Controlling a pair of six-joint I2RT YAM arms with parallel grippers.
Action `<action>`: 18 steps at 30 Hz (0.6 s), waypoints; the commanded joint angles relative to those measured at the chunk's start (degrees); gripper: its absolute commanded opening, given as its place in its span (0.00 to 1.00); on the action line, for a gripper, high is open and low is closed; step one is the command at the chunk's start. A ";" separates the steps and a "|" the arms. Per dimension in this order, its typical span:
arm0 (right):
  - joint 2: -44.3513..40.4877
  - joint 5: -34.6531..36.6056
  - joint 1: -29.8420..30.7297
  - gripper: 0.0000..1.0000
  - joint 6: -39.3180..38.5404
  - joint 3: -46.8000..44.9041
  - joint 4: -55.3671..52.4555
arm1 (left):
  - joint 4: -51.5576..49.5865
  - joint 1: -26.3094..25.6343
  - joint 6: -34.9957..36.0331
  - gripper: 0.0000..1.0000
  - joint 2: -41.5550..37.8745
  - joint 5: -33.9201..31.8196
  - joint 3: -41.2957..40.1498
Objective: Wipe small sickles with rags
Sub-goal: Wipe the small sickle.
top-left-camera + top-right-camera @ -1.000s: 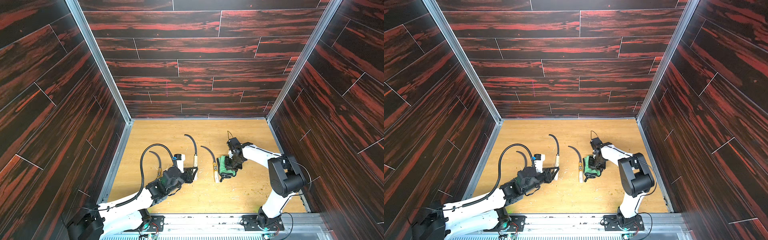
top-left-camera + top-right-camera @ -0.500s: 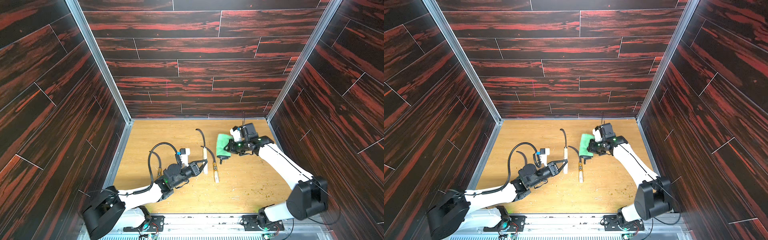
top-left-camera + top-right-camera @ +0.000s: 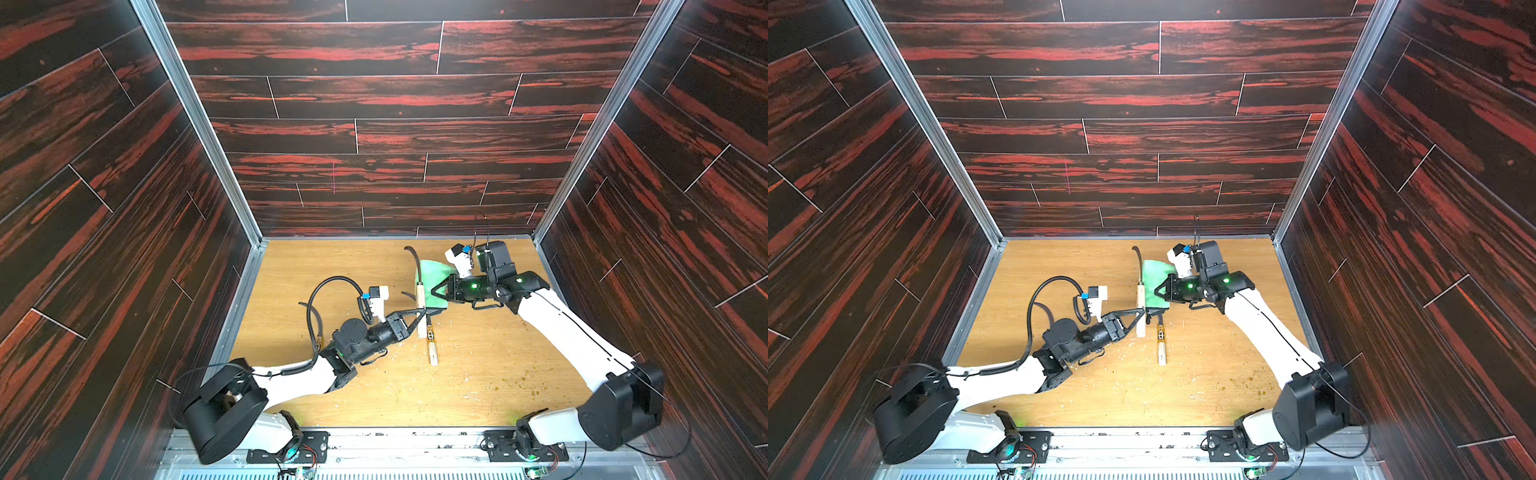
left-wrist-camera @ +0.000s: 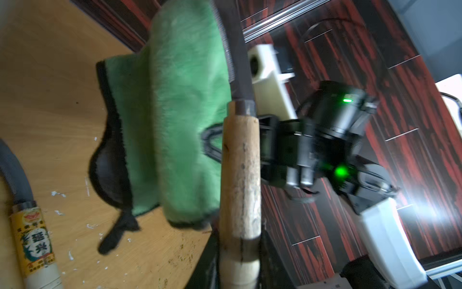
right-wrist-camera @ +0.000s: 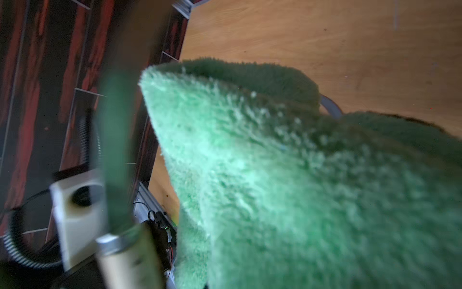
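My left claw (image 3: 422, 309) is clamped on the pale handle of 1 small sickle (image 3: 420, 293), holding it off the counter (image 3: 498, 353) with the dark blade pointing toward the back wall. My right claw (image 3: 436, 291) is closed on the green rag (image 3: 432, 274), which hangs just beside that sickle's blade and upper handle. The right wrist view shows a narrow gap between cloth (image 5: 300, 187) and blade. A 2nd sickle (image 3: 432, 345), with a yellow label band, lies flat on the counter below the rag.
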 commanded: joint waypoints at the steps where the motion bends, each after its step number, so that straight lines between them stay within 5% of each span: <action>1: -4.33 -0.87 0.81 0.03 0.01 1.00 1.06 | 2.46 0.58 -0.14 0.01 1.30 1.39 2.56; 18: -5.02 0.71 8.74 0.03 1.49 -1.33 1.29 | 1.78 2.36 0.75 0.01 3.84 2.74 6.84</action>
